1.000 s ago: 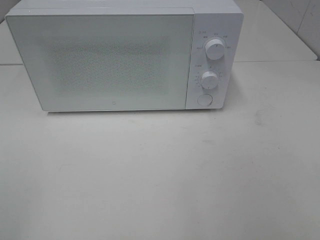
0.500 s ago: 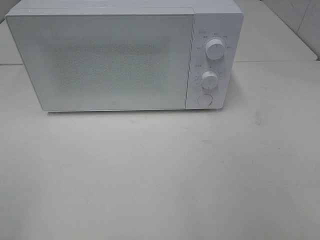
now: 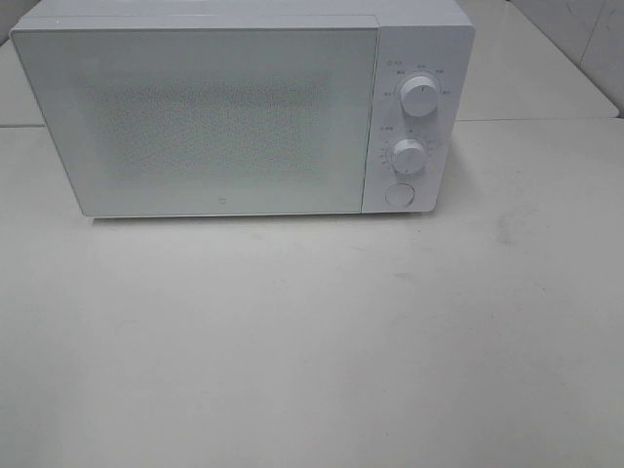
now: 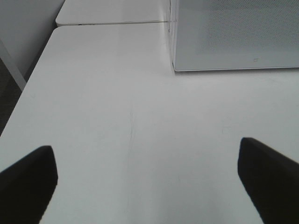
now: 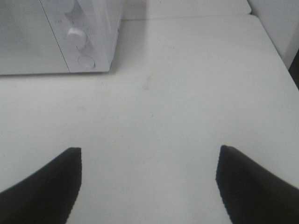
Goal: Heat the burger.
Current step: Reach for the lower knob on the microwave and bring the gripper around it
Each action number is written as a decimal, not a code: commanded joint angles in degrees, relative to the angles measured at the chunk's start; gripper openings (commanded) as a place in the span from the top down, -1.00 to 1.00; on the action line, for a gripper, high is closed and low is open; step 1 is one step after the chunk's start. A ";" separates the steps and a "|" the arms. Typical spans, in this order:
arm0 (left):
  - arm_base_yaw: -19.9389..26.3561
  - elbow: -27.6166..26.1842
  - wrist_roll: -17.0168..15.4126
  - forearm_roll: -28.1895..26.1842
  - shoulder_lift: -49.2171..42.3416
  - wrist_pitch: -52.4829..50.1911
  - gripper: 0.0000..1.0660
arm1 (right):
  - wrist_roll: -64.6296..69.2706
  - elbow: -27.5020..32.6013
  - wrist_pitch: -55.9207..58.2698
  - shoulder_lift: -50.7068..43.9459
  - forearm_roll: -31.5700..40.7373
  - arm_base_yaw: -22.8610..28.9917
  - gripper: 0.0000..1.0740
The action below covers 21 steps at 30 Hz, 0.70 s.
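The burger is out of view in every frame. A white microwave (image 3: 244,112) stands at the back of the table with its door shut; it has two round knobs (image 3: 419,97) and a round button on its right panel. Its door corner also shows in the left wrist view as the microwave (image 4: 233,35), and its knob panel appears in the right wrist view as the microwave (image 5: 84,42). My left gripper (image 4: 147,179) hangs open over bare tabletop with nothing between its fingers. Open as well, my right gripper (image 5: 147,182) holds nothing. Neither arm shows in the exterior high view.
The white table (image 3: 312,341) stretches in front of the microwave. A seam joins it to a second table behind (image 3: 546,119). The table's left edge (image 4: 28,93) drops off beside my left gripper, and its right edge (image 5: 280,56) lies near my right gripper.
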 commanded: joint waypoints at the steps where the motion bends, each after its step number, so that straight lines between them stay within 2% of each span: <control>1: 0.23 0.23 -0.40 -0.29 -1.55 -0.52 -0.90 | -0.69 -1.49 -4.81 -0.86 -0.34 -0.40 -0.42; 9: 0.23 0.23 -0.40 -0.29 -1.55 -0.52 -0.90 | -0.69 -1.49 -7.73 3.50 -0.40 -0.40 -0.42; 21: 0.23 0.23 -0.40 -0.29 -1.55 -0.52 -0.90 | -0.69 -1.03 -21.20 20.97 -0.29 -0.40 -0.42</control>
